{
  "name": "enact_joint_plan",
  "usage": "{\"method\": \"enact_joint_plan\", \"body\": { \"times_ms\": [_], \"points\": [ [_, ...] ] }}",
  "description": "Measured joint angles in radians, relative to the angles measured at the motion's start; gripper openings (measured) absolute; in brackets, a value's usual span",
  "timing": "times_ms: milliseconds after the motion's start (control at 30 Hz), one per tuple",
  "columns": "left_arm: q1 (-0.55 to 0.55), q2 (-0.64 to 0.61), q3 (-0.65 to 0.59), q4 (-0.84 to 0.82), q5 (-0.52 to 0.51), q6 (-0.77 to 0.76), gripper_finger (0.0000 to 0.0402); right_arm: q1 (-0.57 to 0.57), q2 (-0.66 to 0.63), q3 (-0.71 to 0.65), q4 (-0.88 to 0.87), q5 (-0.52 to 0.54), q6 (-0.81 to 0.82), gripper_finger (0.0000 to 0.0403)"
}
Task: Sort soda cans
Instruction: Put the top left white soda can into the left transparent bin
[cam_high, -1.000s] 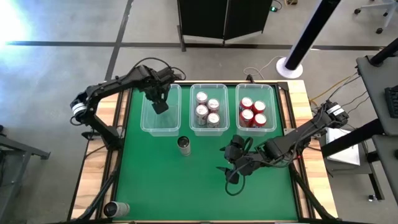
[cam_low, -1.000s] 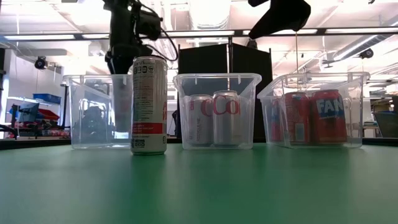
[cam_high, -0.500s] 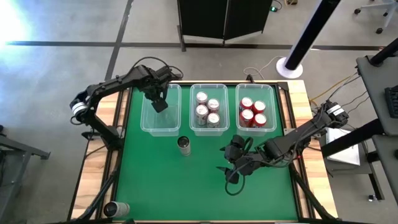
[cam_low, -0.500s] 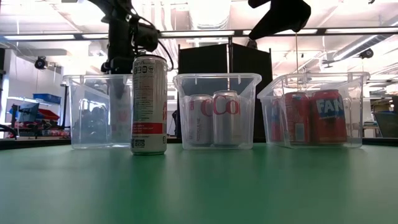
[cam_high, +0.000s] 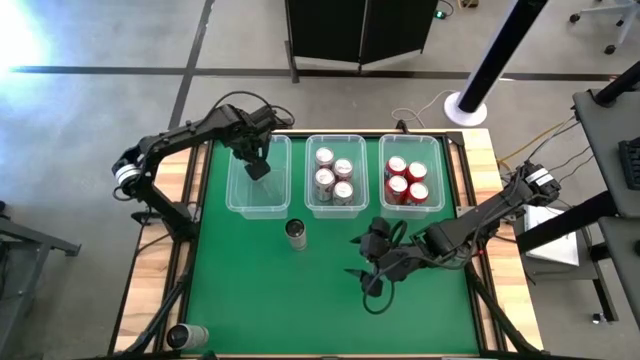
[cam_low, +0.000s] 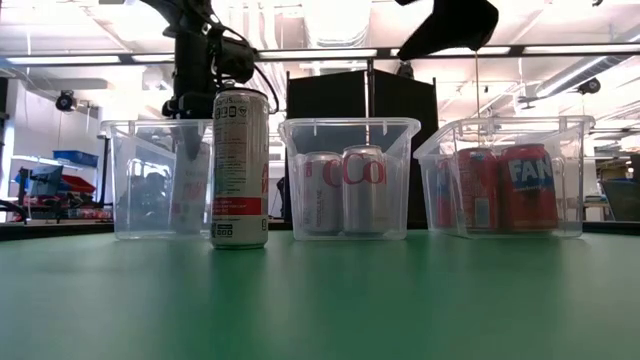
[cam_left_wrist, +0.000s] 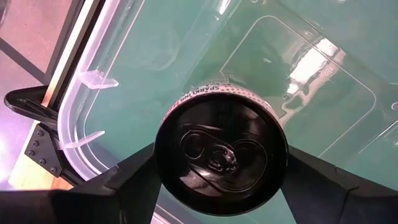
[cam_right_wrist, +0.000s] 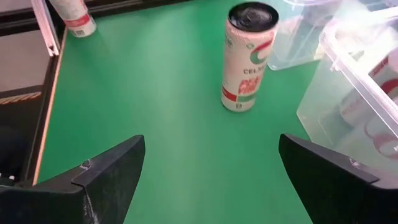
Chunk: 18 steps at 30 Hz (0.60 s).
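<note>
My left gripper (cam_high: 257, 166) is inside the clear left bin (cam_high: 240, 195), shut on a white can with a black top (cam_left_wrist: 221, 152). The low view shows that can (cam_low: 190, 190) through the bin wall. A tall white-and-red can (cam_high: 296, 234) stands upright on the green mat in front of the bins (cam_right_wrist: 249, 56). My right gripper (cam_high: 372, 250) hovers open over the mat to that can's right, touching nothing (cam_right_wrist: 211, 186). Several silver cans fill the middle bin (cam_high: 335, 203). Several red cans fill the right bin (cam_high: 411, 207). My left gripper pinches the can's side wall just below its black top (cam_left_wrist: 163, 155) between its two fingers (cam_left_wrist: 134, 177), one on each opposite side. The fingers come from above, pointing down. The can stays upright inside the left bin; I cannot tell whether its bottom touches the bin floor.
Another can (cam_high: 188, 336) stands upright at the near left corner, on the mat (cam_right_wrist: 73, 15). The three bins stand in a row along the far edge. Open green mat (cam_high: 300, 300) lies in front of them.
My left gripper has gone down a little inside the left bin, taking its can along upright.
</note>
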Motion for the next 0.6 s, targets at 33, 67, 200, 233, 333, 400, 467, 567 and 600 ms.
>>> {"method": "enact_joint_plan", "body": {
  "times_ms": [33,67,200,233,333,400,467,567,600],
  "points": [
    [0.0,0.0,0.0,-0.001,0.0,0.0,0.0273,0.0,0.0,0.0,0.009,0.0,-0.005,0.0365],
    [0.0,0.0,0.0,-0.001,0.0,0.0,0.0273,0.0,0.0,0.0,0.017,0.0,-0.012,0.0365],
    [0.0,0.0,0.0,-0.001,0.0,-0.002,0.0281,0.0,0.0,0.0,0.039,0.001,-0.031,0.0365],
    [0.0,0.0,0.0,0.0,0.0,-0.003,0.0284,-0.001,0.0,0.0,0.038,0.001,-0.031,0.0365],
    [0.0,-0.004,0.0,0.0,-0.001,0.001,0.0294,-0.004,0.0,0.0,0.039,0.001,-0.032,0.0365],
    [0.0,-0.009,0.005,-0.006,0.0,0.007,0.0299,-0.005,0.0,0.0,0.039,0.001,-0.033,0.0365],
    [0.0,-0.011,0.023,-0.019,0.0,0.013,0.0302,-0.007,0.0,0.0,0.039,0.001,-0.04,0.0365],
    [0.0,-0.013,0.074,-0.065,0.001,0.015,0.0304,-0.011,0.0,0.0,0.039,0.001,-0.043,0.0365],
    [0.0,-0.013,0.099,-0.077,0.001,0.012,0.0304,-0.013,0.0,0.0,0.039,0.0,-0.044,0.0365]
  ]
}}
